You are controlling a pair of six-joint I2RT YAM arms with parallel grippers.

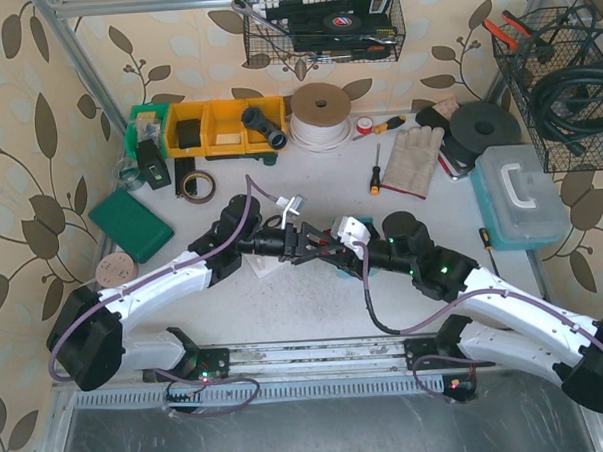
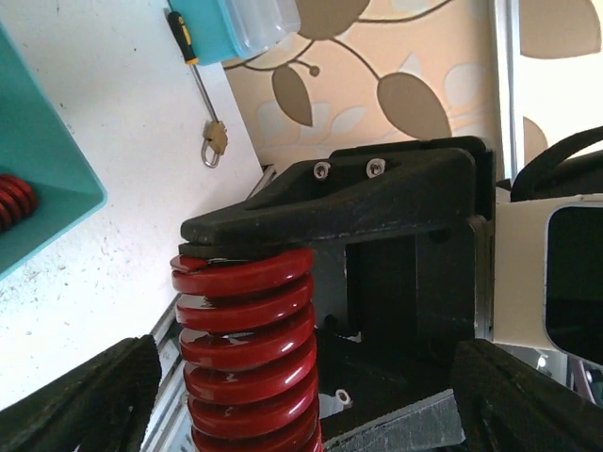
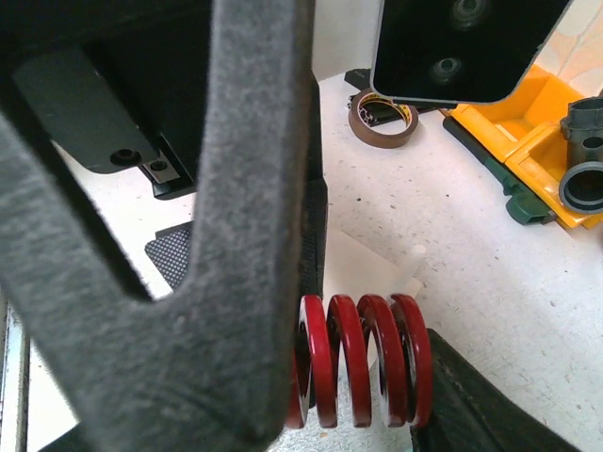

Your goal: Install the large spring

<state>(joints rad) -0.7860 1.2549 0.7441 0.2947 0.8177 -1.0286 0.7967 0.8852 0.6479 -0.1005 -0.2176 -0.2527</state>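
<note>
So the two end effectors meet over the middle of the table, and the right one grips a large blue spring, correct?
Not quite. The large spring is red, not blue, as the left wrist view plainly shows. The rest stands: the left end effector and the right end effector meet over the middle of the table, and the right one grips the spring.

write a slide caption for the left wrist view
red spring pressed under the right claw's finger, left claw open on either side, screwdriver behind

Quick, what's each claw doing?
Left gripper: open, jaws wide either side of the red spring.
Right gripper: shut on the red spring.
</note>
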